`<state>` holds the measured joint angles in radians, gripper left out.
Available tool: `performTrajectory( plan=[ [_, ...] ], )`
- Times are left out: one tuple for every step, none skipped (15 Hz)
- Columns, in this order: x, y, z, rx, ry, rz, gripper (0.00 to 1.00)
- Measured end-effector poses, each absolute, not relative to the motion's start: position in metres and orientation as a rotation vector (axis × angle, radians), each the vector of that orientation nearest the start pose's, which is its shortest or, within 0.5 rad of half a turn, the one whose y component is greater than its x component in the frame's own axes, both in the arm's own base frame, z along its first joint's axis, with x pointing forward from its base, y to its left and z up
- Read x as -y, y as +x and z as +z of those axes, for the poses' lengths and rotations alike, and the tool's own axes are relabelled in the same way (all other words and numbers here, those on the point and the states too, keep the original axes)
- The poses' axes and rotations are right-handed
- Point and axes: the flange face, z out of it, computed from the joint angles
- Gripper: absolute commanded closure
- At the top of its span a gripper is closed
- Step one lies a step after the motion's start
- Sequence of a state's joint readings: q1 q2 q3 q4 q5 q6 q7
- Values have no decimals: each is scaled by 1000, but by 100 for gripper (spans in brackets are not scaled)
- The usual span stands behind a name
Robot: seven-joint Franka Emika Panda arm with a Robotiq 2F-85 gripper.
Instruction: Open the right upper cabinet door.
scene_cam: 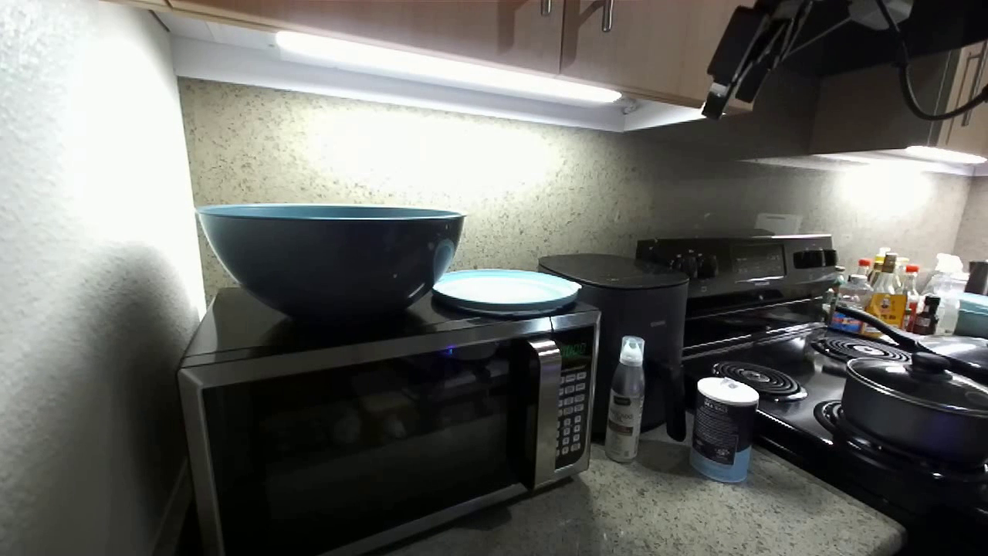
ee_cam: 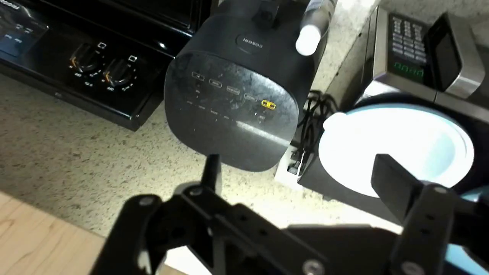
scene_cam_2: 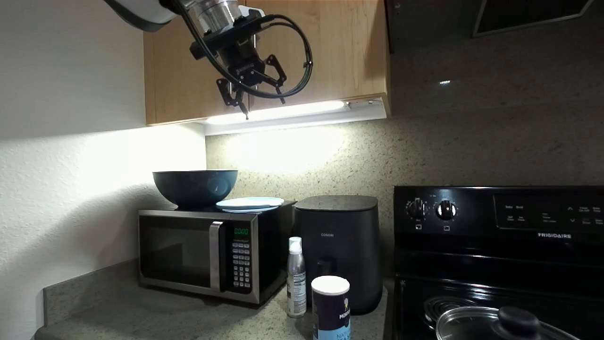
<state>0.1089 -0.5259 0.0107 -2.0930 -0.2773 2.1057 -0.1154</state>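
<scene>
The right upper cabinet door [scene_cam: 656, 54] is a flat light tan wood panel and looks shut. It also shows in an exterior view [scene_cam_2: 330, 52], partly behind the arm. Its small metal handle [scene_cam: 607, 14] is near its left vertical edge, beside the twin door's handle [scene_cam: 546, 7]. My gripper [scene_cam_2: 264, 108] is open and empty, pointing down in front of the doors near their lower edge. It also shows at the top right of an exterior view [scene_cam: 727, 100]. In the wrist view the gripper's fingers [ee_cam: 297, 164] are wide apart, with nothing between them; tan wood shows at lower left.
Below stand a microwave [scene_cam_2: 188, 250] with a large dark bowl [scene_cam_2: 194, 186] and a pale blue plate [scene_cam_2: 250, 203], a black air fryer [scene_cam_2: 337, 250], a spray bottle [scene_cam_2: 296, 283], a salt canister [scene_cam_2: 330, 307] and a stove [scene_cam_2: 472, 255]. A lit lamp [scene_cam: 448, 66] is under the cabinet. A wall [scene_cam_2: 71, 94] is at left.
</scene>
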Motion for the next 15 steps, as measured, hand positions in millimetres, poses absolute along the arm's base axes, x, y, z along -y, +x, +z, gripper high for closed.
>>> performTrajectory(
  plan=[
    [-37, 424, 693, 441, -3229, -963, 0],
    [-34, 423, 698, 369, -3205, -1008, 0],
    [-30, 422, 702, 322, -3189, -1035, 0],
    [-28, 422, 703, 299, -3182, -1043, 0],
    [-27, 422, 703, 288, -3179, -1045, 0],
    [-27, 422, 703, 282, -3178, -1045, 0],
    [-28, 422, 703, 282, -3179, -1044, 0],
    [-28, 423, 705, 285, -3169, -1076, 0],
    [-31, 424, 713, 285, -3135, -1167, 0],
    [-34, 425, 721, 283, -3093, -1262, 0],
    [-38, 426, 728, 274, -3047, -1356, 0],
    [-41, 426, 736, 256, -2999, -1444, 0],
    [-44, 426, 742, 224, -2950, -1524, 0],
    [-45, 426, 748, 190, -2899, -1601, 0],
    [-45, 426, 750, 169, -2869, -1647, 0]
  ],
)
